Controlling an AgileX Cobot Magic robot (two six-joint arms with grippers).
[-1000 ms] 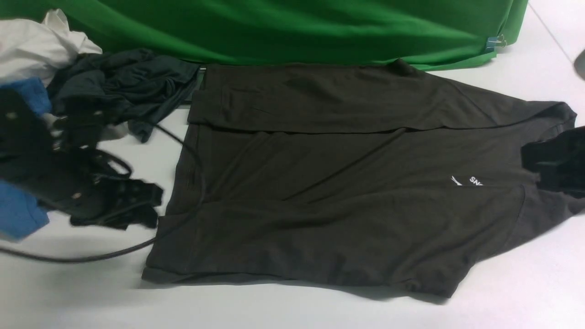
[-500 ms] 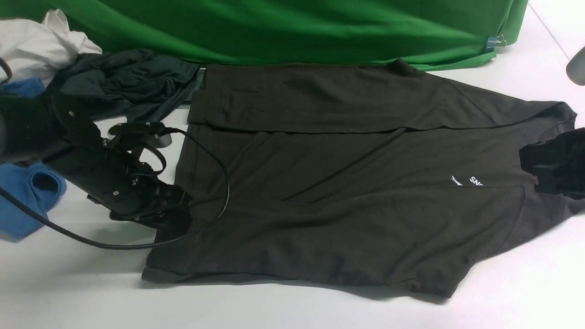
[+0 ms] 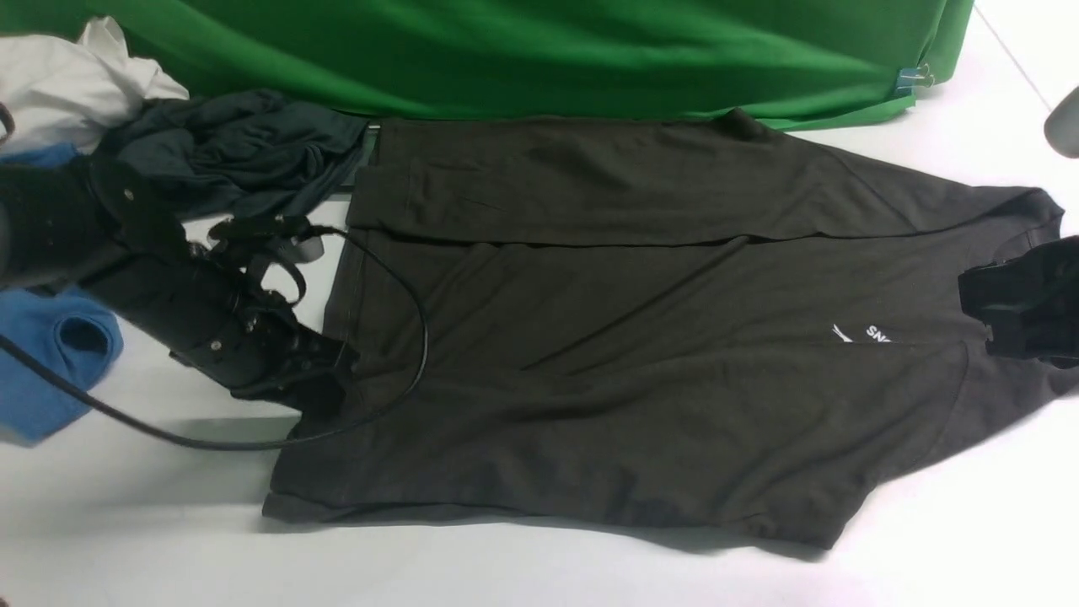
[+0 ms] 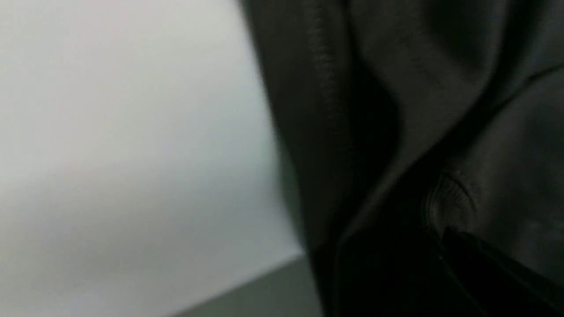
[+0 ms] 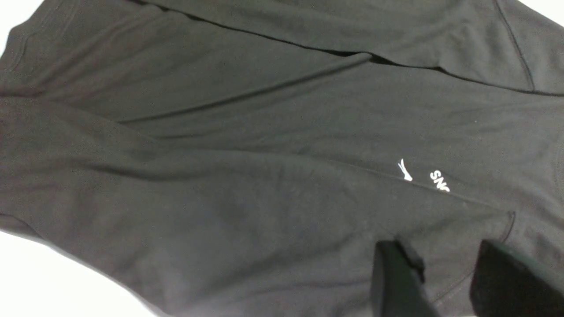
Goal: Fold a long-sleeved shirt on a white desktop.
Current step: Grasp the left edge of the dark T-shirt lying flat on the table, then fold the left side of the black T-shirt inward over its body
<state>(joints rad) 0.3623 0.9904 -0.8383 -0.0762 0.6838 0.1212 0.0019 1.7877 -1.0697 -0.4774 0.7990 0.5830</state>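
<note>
The long-sleeved shirt (image 3: 641, 362) lies flat on the white counter (image 3: 927, 565), its sides already turned in over the body. Its long axis runs from one pincer to the other, with the hem at the left pincer (image 3: 327, 384) and the collar pointing toward the right pincer (image 5: 445, 253). The left pincer is closed tight on the hem edge. The right one hovers beside the neckline, jaws apart, gripping nothing. This looks like the start of the lengthwise fold. Next the left pincer should lift the hem and carry it toward the right pincer without letting the layers slip.
</note>
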